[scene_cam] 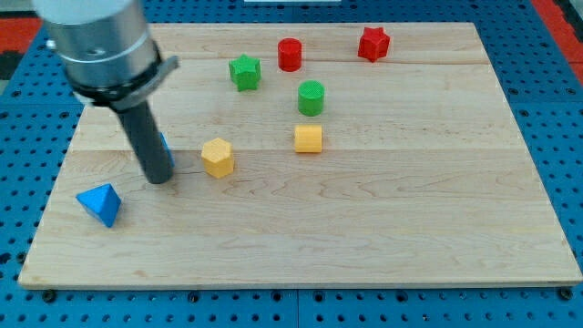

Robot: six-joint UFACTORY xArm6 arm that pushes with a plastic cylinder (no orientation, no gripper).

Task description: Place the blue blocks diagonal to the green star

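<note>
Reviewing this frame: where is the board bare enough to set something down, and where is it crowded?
Bare: everything on the view's right of the yellow cube and below the red star, plus the bottom strip under the yellow hexagon. Crowded: the top middle, with the green star, red cylinder and green cylinder; and the left, where my tip hides a blue block above the blue pyramid.

Robotics lab bench, blue perforated mounting surface (547, 109), wooden board (383, 228), small coloured test blocks
</note>
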